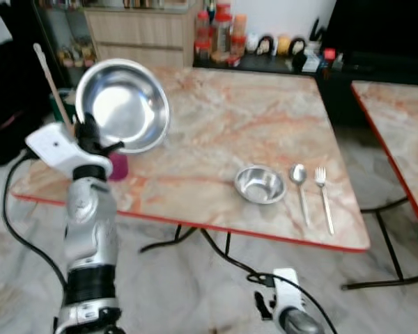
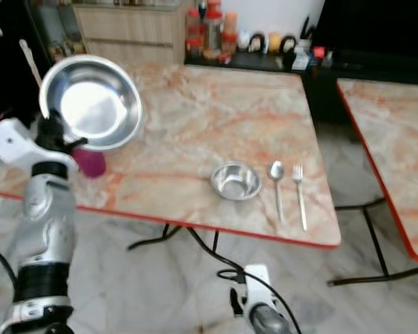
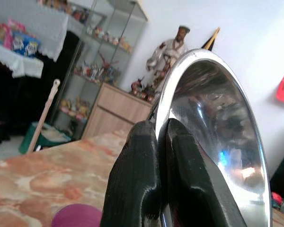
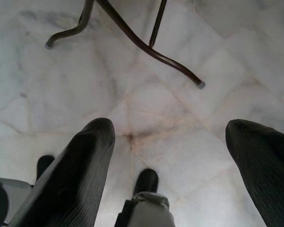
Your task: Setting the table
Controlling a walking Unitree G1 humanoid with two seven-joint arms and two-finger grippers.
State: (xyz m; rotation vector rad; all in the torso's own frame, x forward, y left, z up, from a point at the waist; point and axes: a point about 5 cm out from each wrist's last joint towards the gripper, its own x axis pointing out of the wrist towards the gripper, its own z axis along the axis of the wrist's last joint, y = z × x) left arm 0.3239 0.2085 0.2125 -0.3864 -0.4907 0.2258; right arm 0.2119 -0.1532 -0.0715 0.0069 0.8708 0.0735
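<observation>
My left gripper (image 1: 92, 132) is shut on the rim of a large steel plate (image 1: 123, 104), held tilted up on edge above the left side of the marble table (image 1: 223, 132). In the left wrist view the two black fingers (image 3: 146, 184) pinch the plate (image 3: 217, 142) at its rim. A small steel bowl (image 1: 260, 184) sits near the table's front edge, with a spoon (image 1: 299, 182) and a fork (image 1: 323, 195) lying side by side to its right. A magenta cup (image 1: 118, 165) stands just below the held plate. My right gripper (image 4: 180, 161) hangs open, low over the floor.
Jars and bottles (image 1: 219, 35) line a dark counter behind the table. A second marble table (image 1: 397, 132) stands to the right. A wooden stick (image 1: 50, 80) leans at the far left. Curved metal table legs (image 4: 146, 42) cross the tiled floor.
</observation>
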